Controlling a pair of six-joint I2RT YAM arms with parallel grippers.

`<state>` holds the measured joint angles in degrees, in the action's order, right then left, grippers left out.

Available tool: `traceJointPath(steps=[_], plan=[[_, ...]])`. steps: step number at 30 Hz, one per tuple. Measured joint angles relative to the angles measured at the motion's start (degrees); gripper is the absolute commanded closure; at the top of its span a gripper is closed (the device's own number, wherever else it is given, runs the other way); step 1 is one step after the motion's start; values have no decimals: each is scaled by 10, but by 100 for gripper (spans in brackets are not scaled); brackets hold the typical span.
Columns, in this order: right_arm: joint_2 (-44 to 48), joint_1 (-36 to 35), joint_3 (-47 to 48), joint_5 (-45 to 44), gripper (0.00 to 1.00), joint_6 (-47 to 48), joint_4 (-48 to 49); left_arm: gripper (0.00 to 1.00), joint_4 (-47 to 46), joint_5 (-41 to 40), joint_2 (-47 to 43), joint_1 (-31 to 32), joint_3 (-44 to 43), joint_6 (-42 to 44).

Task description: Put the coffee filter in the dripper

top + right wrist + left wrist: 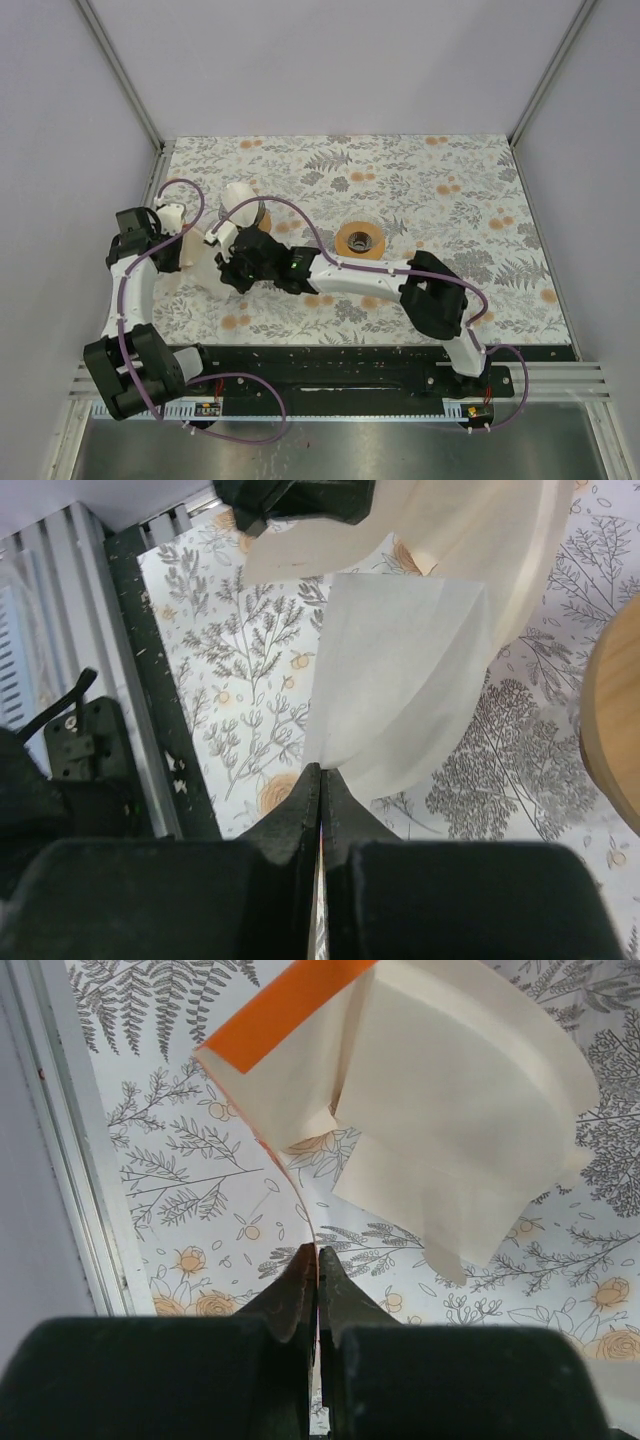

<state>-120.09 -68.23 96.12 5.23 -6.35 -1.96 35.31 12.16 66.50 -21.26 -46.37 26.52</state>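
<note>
My left gripper (316, 1252) is shut on the thin edge of an orange-trimmed filter pack (280, 1010), with cream filters (460, 1110) fanning out of it above the table. My right gripper (322, 770) is shut on the lower edge of one white coffee filter (400, 680) that hangs from the pack. The left gripper's fingers (290, 500) show at the top of the right wrist view. In the top view both grippers meet at the left: left gripper (205, 238), pack, right gripper (228, 262). The orange-brown dripper (361, 240) stands upright mid-table, right of them.
The floral tablecloth (450, 200) covers the table. A white frame rail (70, 1160) runs along the left edge, a black base rail (150, 680) along the near edge. The dripper's wooden rim (615, 720) is close on the right of the right wrist view.
</note>
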Motion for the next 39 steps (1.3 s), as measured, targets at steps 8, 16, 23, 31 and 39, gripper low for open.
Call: traceJointPath(steps=[8,16,23,31,39], plan=[[121,0,-68,6,100,7,-9,83,39,-43,64,4,-69,5],[191,0,-115,15,100,3,-27,47,75,-54,92,36,-117,6],[250,0,-156,13,100,15,-75,29,124,-4,92,38,-167,-2],[305,0,-167,16,100,93,-139,26,180,88,65,38,-224,4],[365,0,-207,45,100,196,-179,15,283,235,22,43,-290,37]])
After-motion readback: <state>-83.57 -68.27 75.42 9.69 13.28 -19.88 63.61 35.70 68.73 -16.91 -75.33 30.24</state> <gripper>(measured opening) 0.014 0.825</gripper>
